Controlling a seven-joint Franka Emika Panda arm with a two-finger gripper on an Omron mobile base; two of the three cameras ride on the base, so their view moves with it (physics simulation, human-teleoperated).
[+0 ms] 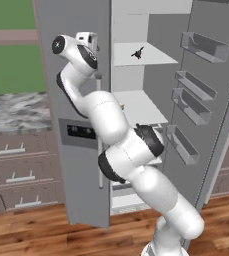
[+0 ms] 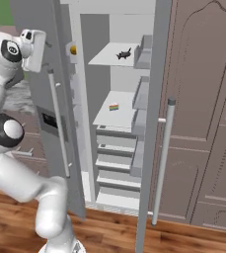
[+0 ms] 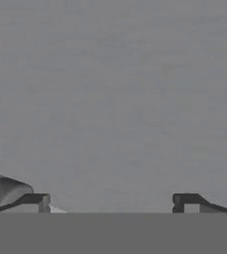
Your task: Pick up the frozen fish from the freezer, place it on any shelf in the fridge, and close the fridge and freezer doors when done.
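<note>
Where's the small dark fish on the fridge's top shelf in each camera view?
Left base view: the fish lies upper center, on the top shelf.
Right base view: fish upper center, same shelf.
Hand view: not in it; a plain grey surface faces the camera.
Shared landmark: the top shelf.

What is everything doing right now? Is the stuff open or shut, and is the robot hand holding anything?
Freezer door: partly open, its face toward the robot.
Fridge door: wide open.
Gripper: open, empty, facing the grey door.
Fish: lying on the top fridge shelf.
Small colourful item: sitting on the shelf below.
Fridge drawers: pushed in.
</note>
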